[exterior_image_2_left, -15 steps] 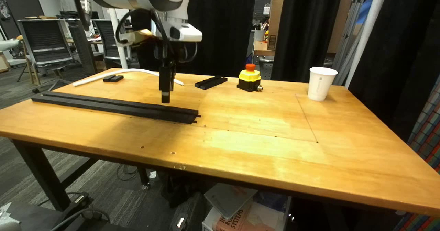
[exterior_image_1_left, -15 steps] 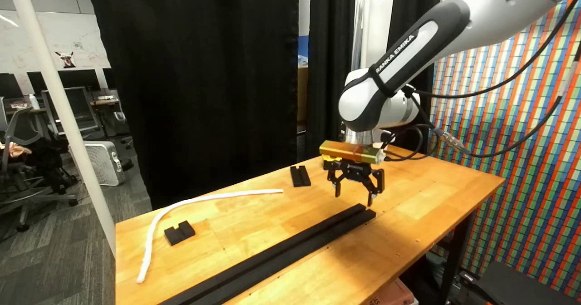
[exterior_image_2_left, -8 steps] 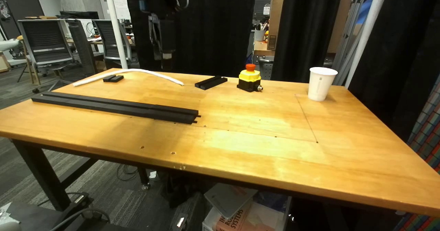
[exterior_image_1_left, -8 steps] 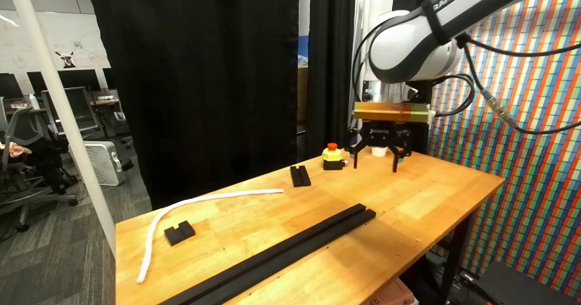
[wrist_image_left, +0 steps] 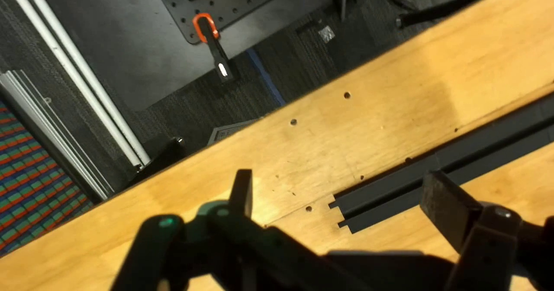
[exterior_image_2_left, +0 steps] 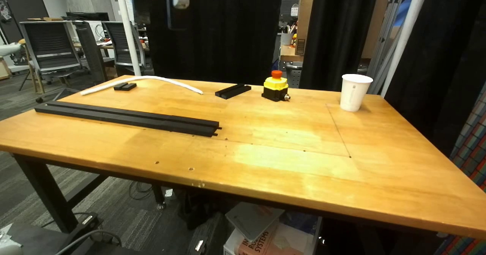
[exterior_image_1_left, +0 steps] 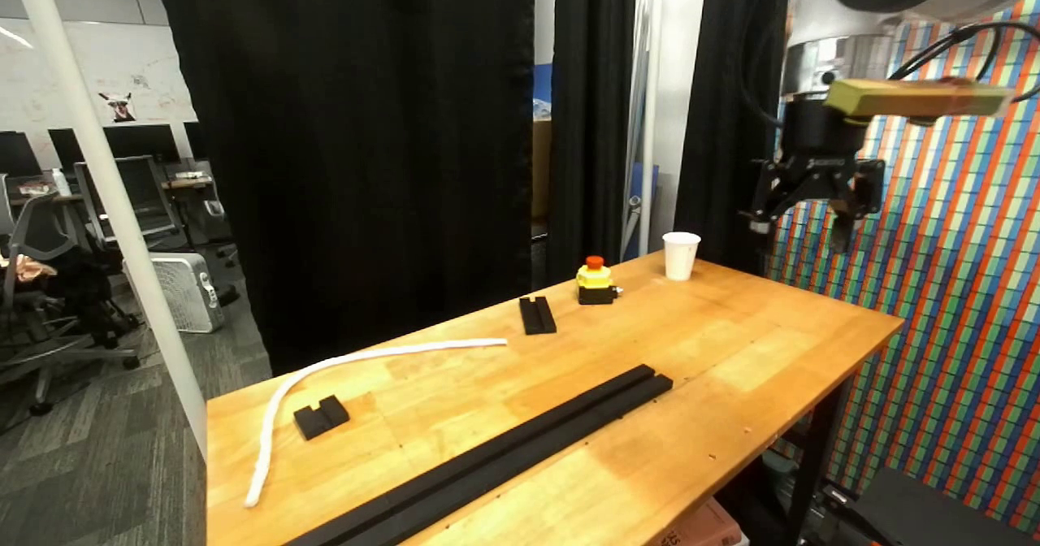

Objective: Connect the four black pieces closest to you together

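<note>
The black pieces lie end to end on the table as one long straight strip, seen in both exterior views (exterior_image_1_left: 520, 458) (exterior_image_2_left: 129, 117). A groove runs along it. In the wrist view the strip (wrist_image_left: 389, 180) shows a thin seam near its end and no clear gap. Two small pegs stick out at that end. Other seams are too faint to tell. My gripper (exterior_image_1_left: 803, 237) is open and empty, high above the table's far right in an exterior view. Its open fingers frame the wrist view (wrist_image_left: 340, 185). Only its lower part (exterior_image_2_left: 174, 16) shows blurred at the top of an exterior view.
Two small black blocks (exterior_image_2_left: 233, 91) (exterior_image_2_left: 125, 87) and a white curved strip (exterior_image_2_left: 167, 80) lie toward the table's back. A yellow and red stop button (exterior_image_2_left: 276, 83) and a white paper cup (exterior_image_2_left: 353, 93) stand there too. The table's edge (wrist_image_left: 255, 126) crosses the wrist view.
My open gripper has risen and moved away from the strip's end, toward the right in an exterior view. The stop button and cup are uncovered there. The strip has not moved.
</note>
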Action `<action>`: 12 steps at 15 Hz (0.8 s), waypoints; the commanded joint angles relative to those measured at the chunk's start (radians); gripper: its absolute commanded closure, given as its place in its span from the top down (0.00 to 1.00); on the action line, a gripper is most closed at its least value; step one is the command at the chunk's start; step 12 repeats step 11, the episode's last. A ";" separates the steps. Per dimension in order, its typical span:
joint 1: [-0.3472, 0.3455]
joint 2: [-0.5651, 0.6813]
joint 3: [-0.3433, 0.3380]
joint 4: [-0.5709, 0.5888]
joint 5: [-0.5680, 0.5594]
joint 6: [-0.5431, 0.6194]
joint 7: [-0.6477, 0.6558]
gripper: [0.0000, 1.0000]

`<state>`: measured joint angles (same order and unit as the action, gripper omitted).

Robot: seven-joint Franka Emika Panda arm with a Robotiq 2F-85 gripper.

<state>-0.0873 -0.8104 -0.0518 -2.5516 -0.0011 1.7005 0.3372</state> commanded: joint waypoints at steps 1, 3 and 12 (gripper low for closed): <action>-0.045 -0.230 -0.013 -0.041 -0.067 -0.130 -0.143 1.00; -0.056 -0.308 -0.027 -0.052 -0.097 -0.172 -0.196 1.00; -0.067 -0.397 -0.055 -0.088 -0.112 -0.184 -0.227 1.00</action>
